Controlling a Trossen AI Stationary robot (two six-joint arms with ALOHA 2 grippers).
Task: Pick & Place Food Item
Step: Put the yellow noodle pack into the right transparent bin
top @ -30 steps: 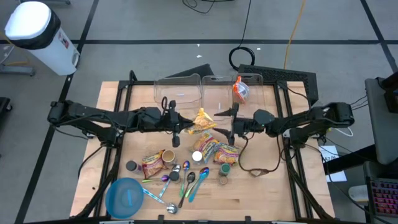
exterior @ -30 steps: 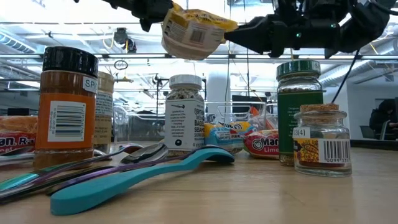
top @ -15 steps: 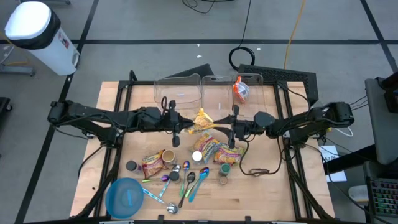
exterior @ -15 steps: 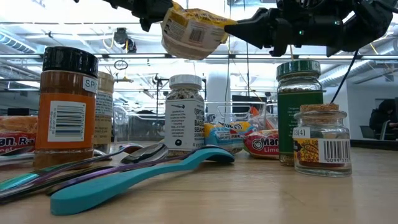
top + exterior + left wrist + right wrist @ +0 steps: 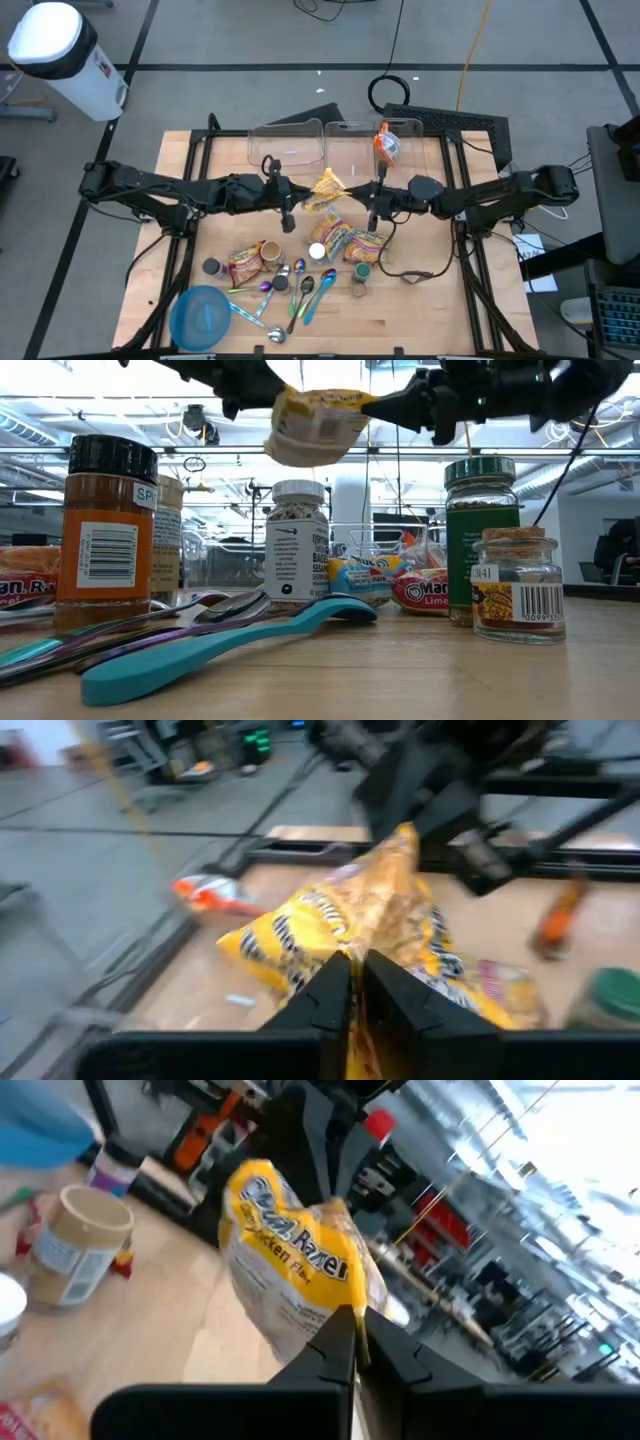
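Yellow ramen packet (image 5: 326, 190) hung above the surface's centre, pinched at 9 o'clock by the left hand (image 5: 291, 197) and at 3 o'clock by the right hand (image 5: 371, 200). Only the low view showed it clear of the white spice jar (image 5: 299, 541) below.

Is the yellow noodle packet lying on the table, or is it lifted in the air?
Lifted. In the low view the yellow noodle packet hangs above the jars, pinched between the left gripper and the right gripper.
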